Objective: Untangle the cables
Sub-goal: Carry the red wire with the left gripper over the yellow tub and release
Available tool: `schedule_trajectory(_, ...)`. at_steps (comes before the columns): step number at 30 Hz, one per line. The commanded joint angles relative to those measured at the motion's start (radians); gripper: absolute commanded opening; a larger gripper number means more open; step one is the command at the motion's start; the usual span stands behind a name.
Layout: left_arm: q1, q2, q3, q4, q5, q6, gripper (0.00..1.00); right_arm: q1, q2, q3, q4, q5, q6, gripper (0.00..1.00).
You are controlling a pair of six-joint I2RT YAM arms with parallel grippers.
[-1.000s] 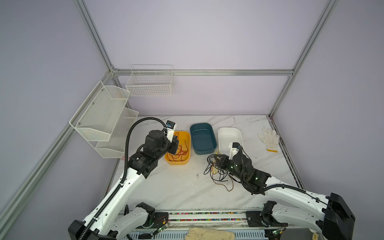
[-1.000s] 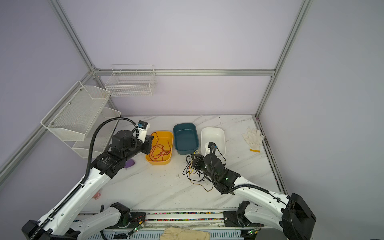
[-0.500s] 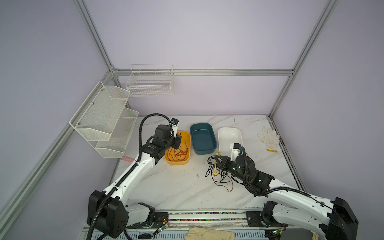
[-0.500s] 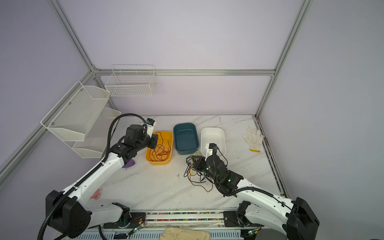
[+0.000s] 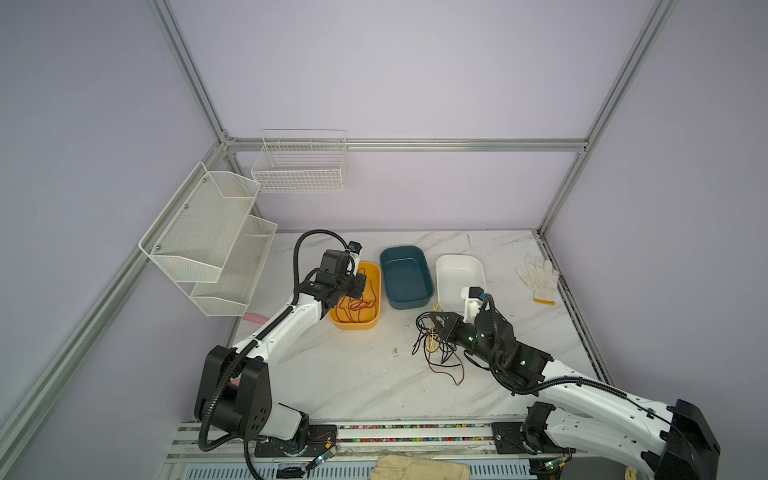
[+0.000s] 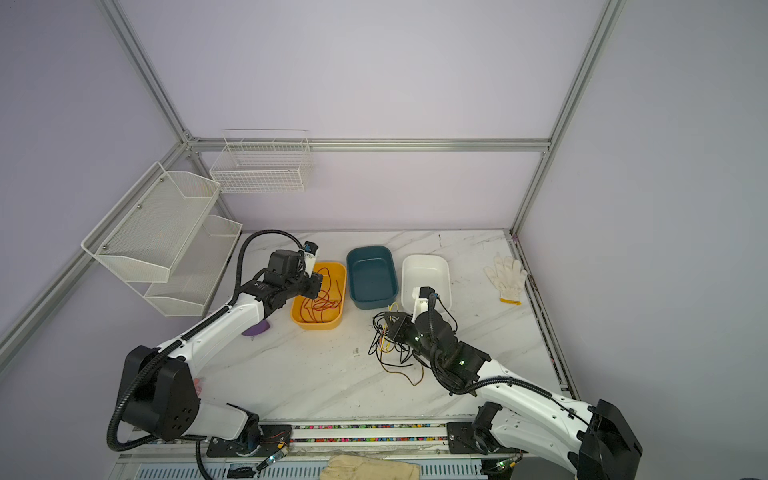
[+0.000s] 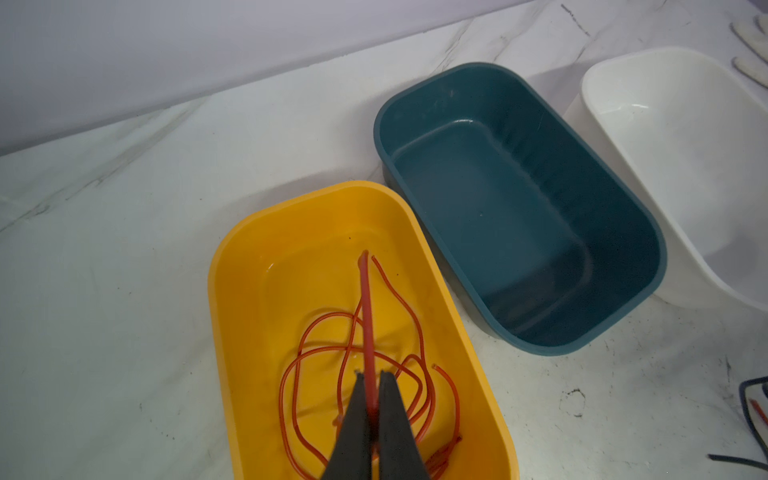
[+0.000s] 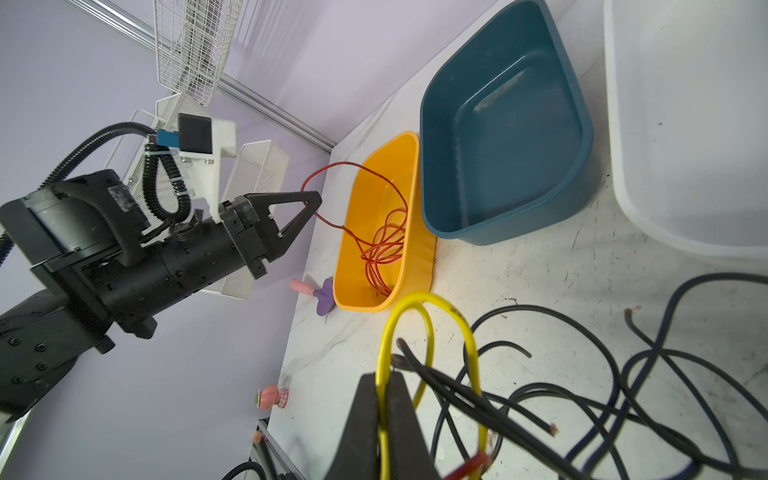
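Left hand (image 7: pixel 372 376) pinched red cable (image 7: pixel 365 291), had swung down over yellow tray (image 7: pixel 232 257) in last second; release looked next. Right hand (image 8: pixel 383 380) stayed clamped on yellow cable (image 8: pixel 415 296) in tangle (image 5: pixel 436 345), 4 o'clock from tray on worktop (image 5: pixel 353 374).

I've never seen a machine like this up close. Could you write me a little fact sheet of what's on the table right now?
table: white marble
tubs in a row: yellow tub, blue tub, white tub
in the yellow tub: loose red cables
left jaws: shut on one red cable, over the yellow tub
right jaws: shut on a yellow cable
tangle: black cables on the table, near the white tub
glove: white, by the right edge
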Motion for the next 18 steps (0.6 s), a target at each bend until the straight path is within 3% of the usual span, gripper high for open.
schedule_trajectory(1,0.015,0.026,0.065,0.01,0.02,-0.006,0.0,0.001,-0.011,-0.007,0.0,-0.011,-0.007,0.0)
schedule_trajectory(18,0.065,0.192,0.162,-0.108,0.007,-0.044,0.13,0.001,-0.004,-0.027,0.019,-0.018,0.006,0.0)
